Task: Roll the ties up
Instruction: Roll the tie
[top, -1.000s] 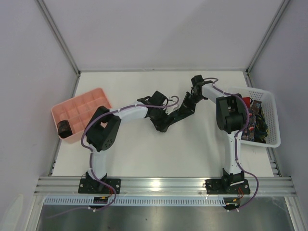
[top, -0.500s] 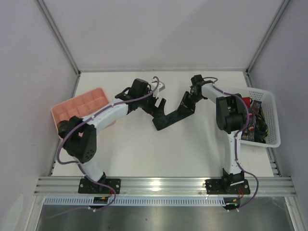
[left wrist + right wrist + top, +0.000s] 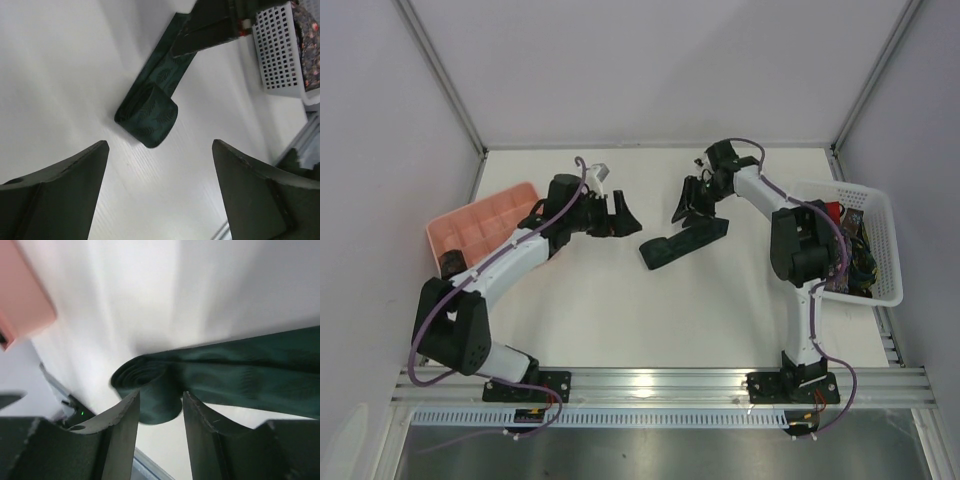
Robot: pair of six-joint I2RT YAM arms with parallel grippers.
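Far left: pink tray (image 3: 495, 212) at the left edge of the table (image 3: 620, 320), set at an angle. One small dark coil (image 3: 453, 266) sits in its nearest corner compartment.

Left of centre: left gripper (image 3: 617, 215) reaches out over the table, pointing right. Jaws stand wide apart and hold nothing. In the left wrist view the rolled end of the tie lies on the table beyond the two fingers, in line with the gap and touching neither.

Centre: green tie (image 3: 682, 240), dark with a faint leaf print, on the table. It runs on a diagonal from near-left to far-right. Its near-left end is wound into a loose, short roll lying on its side. The rest of the strip lies flat and unrolled.

Right of centre: right gripper (image 3: 692, 200) is over the far end of the strip, angled down. Jaws are partly parted with a narrow gap; in the right wrist view no cloth sits between them, and the roll shows on the table past the fingertips. Cannot tell whether the tips touch the fabric.

Far right: white basket (image 3: 880, 215) at the table's right edge, behind the right arm. It holds a heap of ties (image 3: 848, 262), mostly dark and patterned, with a red tie (image 3: 833, 211) at its far-left corner.
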